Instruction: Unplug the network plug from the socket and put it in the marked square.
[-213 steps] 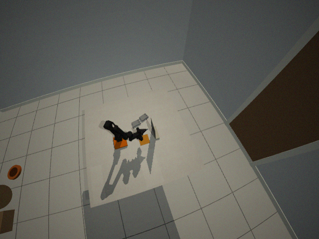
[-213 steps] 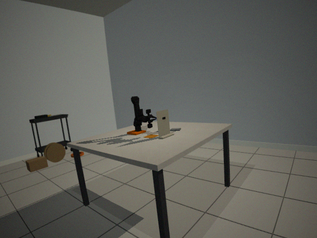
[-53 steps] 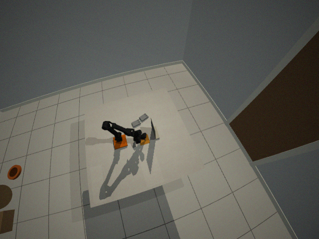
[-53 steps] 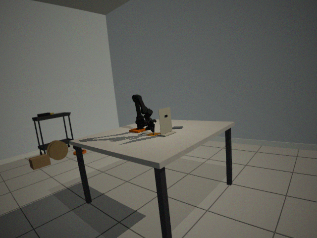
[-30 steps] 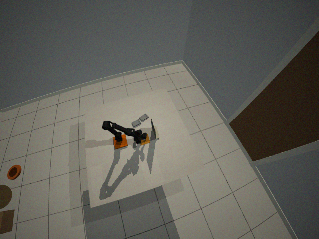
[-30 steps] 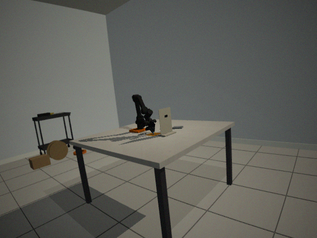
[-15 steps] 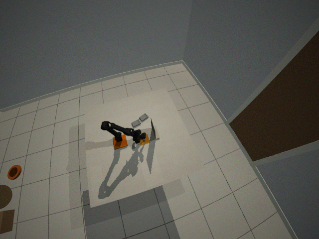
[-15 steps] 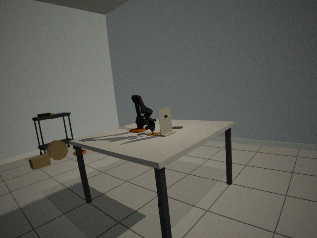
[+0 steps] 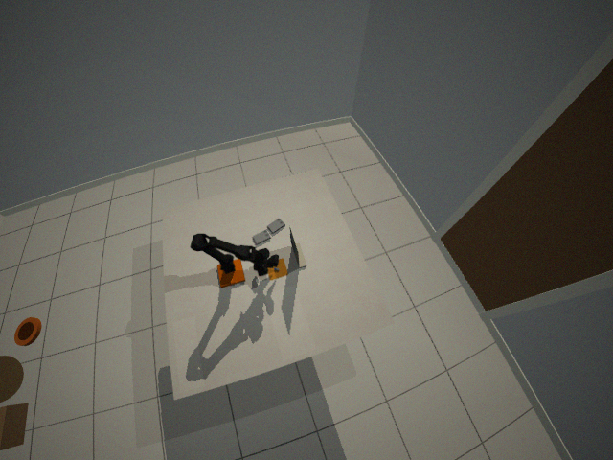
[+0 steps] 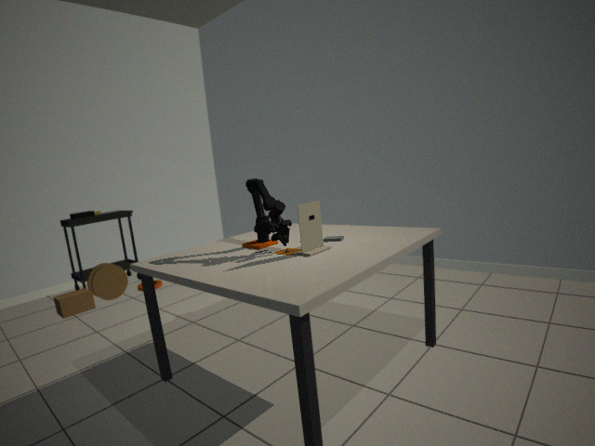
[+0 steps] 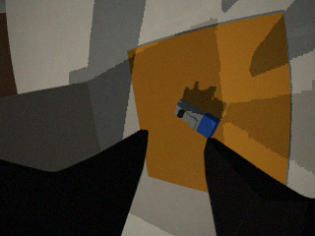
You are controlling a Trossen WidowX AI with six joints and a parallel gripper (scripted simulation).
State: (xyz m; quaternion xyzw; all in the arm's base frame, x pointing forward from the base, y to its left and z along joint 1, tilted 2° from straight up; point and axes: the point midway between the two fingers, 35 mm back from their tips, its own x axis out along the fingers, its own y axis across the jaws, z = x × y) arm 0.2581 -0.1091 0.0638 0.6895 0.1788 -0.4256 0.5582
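The network plug [image 11: 208, 126] [image 10: 287, 250] lies inside the marked orange square [image 11: 167, 159] [image 9: 283, 273] [image 10: 295, 251] on the table. Its blue end points toward the right finger in the wrist view, and its grey body lies beyond. My gripper [image 11: 176, 142] [image 10: 284, 243] is open, with nothing between its fingers. The right fingertip appears right beside the blue end; whether they touch I cannot tell. The upright panel [image 10: 310, 235] [image 9: 293, 247] stands beside the square, and its dark socket opening [image 10: 310, 217] shows in the exterior view.
Two grey boxes [image 9: 261, 238] [image 9: 276, 226] lie on the table near the panel's far end. The arm's orange base plate [image 9: 238, 278] [image 10: 259, 244] is on the other side of the square from the panel. Shadows of the arm and panel cross the table.
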